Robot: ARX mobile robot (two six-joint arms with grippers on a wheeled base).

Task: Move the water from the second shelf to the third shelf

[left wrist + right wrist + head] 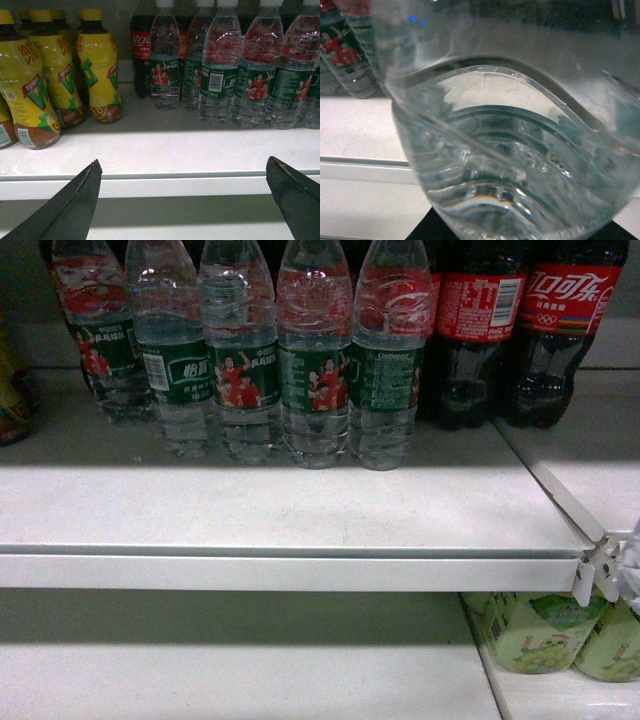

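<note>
A: Left gripper (182,192), item one: two dark fingers (75,205) spread wide apart, nothing between them, touching nothing. They sit low in the left wrist view, in front of the white shelf (150,150) edge.

B: And the right gripper?

A: Item two: hardly visible. The right wrist view is filled by a clear, ribbed water bottle (510,160) pressed right up to the lens, water inside, wavy ridges across its wall. Only a dark strip shows under the bottle at the bottom edge. Whether the gripper is pinching the bottle or standing apart from it, I cannot tell. In the head view the right gripper does not show at all.

B: Stock on the shelf?

A: Head view, back of the shelf: a row of water bottles (315,370) with green label bands, red-shirted figures and white characters, standing upright and close together. Just beside them on the right, two dark cola bottles (520,330) with red labels, upright. The front half of the shelf surface is bare white.

B: Left of the water?

A: Left wrist view: yellow drink bottles (35,80) with yellow caps, upright, at the left end. One cola bottle stands between them and the water row.

B: Below?

A: Pale green packs (545,630) on the shelf underneath, at lower right in the head view, partly hidden by the shelf edge.
</note>
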